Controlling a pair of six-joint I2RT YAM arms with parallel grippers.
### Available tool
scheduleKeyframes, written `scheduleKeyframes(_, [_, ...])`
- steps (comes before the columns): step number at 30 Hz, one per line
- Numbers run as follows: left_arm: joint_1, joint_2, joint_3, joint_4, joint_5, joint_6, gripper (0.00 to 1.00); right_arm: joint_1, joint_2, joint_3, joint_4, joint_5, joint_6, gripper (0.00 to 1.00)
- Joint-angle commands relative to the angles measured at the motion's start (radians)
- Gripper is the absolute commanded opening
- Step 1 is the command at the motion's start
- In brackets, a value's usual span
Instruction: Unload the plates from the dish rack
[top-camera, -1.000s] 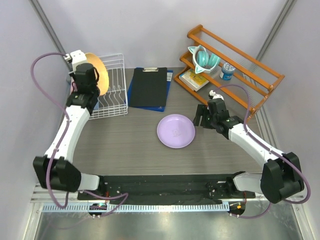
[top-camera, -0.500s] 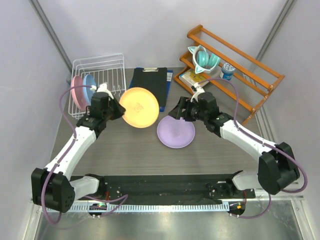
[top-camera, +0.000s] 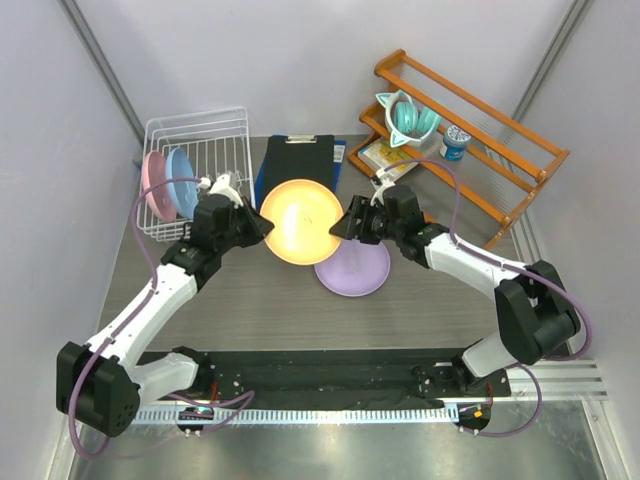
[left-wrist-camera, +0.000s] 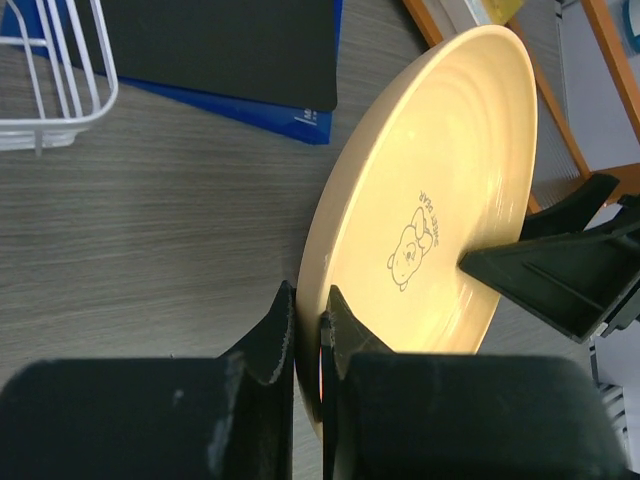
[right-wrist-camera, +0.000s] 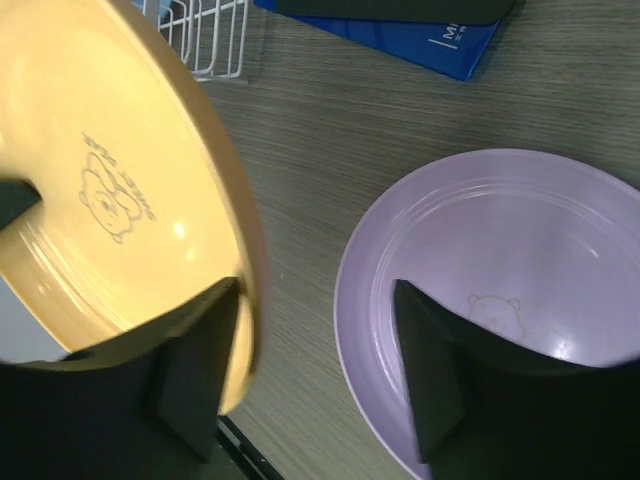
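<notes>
Gripping a round shallow orange plastic plate (left-wrist-camera: 430, 190) by its rim with the left gripper (left-wrist-camera: 305, 300), jaws clamped tight on the edge. Holding it tilted up, clear of the grey wood-grain counter (top-camera: 250, 290), between the two arms. Straddling the opposite rim with the right gripper (right-wrist-camera: 315, 290), jaws apart, one finger on each side of the edge and not pinched onto it. Lying flat on the counter just below the right gripper: a round shallow lavender plastic plate (right-wrist-camera: 500, 260). Standing on edge side by side in the white wire dish rack (top-camera: 200, 130) at far left: a round pink plastic plate (top-camera: 152, 185) and a round light blue plastic plate (top-camera: 182, 185). Just right of the rack: a black clipboard (top-camera: 300, 170) lying on a blue folder (left-wrist-camera: 260, 110).
</notes>
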Motion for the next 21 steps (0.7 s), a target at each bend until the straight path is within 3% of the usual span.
scheduleKeyframes(1, [-0.027,-0.016,-0.021,0.09,0.017,-0.033,0.0,0.007,0.017,0.045,0.057,-0.028,0.002,0.51])
scheduleKeyframes(4, [-0.031,-0.018,-0.033,0.101,0.019,-0.037,0.0,0.009,0.025,0.034,0.063,-0.048,0.005,0.18])
scheduleKeyframes(6, [-0.034,-0.025,-0.039,0.106,0.017,-0.036,0.0,0.007,0.026,0.022,0.067,-0.059,0.013,0.02])
scheduleKeyframes(8, [-0.034,-0.031,-0.039,0.104,0.014,-0.031,0.0,0.007,0.006,0.011,0.058,-0.049,0.013,0.01])
scheduleKeyframes(10, [-0.036,-0.038,-0.039,0.093,0.005,-0.022,0.3,0.007,-0.023,-0.015,0.043,0.019,0.016,0.01])
scheduleKeyframes(11, [-0.034,-0.047,-0.042,0.087,-0.003,-0.019,0.53,0.006,-0.056,-0.021,0.009,0.042,0.013,0.01])
scheduleKeyframes(13, [-0.034,-0.05,-0.041,0.052,-0.047,0.006,0.73,0.003,-0.095,-0.027,-0.054,0.148,-0.004,0.01])
scheduleKeyframes(15, [-0.034,-0.061,-0.03,0.018,-0.142,0.029,0.82,-0.014,-0.148,-0.044,-0.144,0.202,-0.018,0.01])
scheduleKeyframes(21, [-0.034,-0.119,-0.018,-0.077,-0.377,0.115,0.88,-0.099,-0.233,-0.125,-0.262,0.234,-0.039,0.01])
